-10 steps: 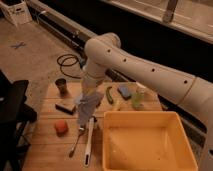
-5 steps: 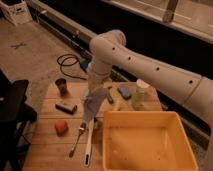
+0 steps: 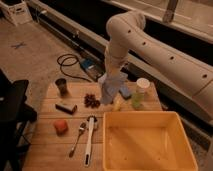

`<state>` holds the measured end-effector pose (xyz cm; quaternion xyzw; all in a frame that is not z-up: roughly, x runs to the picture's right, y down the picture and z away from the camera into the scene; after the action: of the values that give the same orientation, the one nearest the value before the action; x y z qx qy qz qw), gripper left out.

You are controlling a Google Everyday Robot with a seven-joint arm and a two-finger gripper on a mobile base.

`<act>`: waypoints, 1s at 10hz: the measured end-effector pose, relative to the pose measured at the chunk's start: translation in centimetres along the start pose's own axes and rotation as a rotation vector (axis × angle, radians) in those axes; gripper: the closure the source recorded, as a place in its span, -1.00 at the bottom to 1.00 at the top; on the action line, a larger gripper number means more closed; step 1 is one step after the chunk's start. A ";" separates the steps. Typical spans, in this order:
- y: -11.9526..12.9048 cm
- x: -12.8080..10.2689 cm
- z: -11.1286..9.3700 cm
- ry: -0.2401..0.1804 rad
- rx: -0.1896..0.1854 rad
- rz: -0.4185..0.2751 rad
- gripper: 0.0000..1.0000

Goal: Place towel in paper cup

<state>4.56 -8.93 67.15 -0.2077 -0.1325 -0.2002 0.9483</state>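
The towel (image 3: 110,88), a light blue-grey cloth, hangs in folds above the wooden table (image 3: 50,150), just left of the paper cup. My gripper (image 3: 114,75) is shut on the towel's top edge, at the end of the white arm (image 3: 150,45) that reaches down from the upper right. The paper cup (image 3: 140,94), tall and pale yellow-green with a whitish rim, stands upright at the table's back right. It is a short way right of the hanging towel and apart from it.
A large yellow tub (image 3: 150,142) fills the front right. A blue sponge (image 3: 125,91) and a yellowish item (image 3: 117,104) lie by the cup. A dark metal cup (image 3: 62,86), a black block (image 3: 66,107), grapes (image 3: 91,100), an orange object (image 3: 61,126), a spoon (image 3: 77,138) and a white-handled utensil (image 3: 89,140) lie to the left.
My gripper has risen from near the table's middle and moved right toward the paper cup, carrying the towel, which now hangs clear of the table.
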 end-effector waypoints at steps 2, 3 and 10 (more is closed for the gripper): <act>-1.0 3.1 -0.7 0.030 0.013 0.042 1.00; -0.8 4.9 -1.1 0.039 0.015 0.069 1.00; 1.5 15.5 0.6 0.028 0.033 0.265 1.00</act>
<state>18.82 -12.41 72.33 -0.2052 -0.0939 -0.0738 0.9714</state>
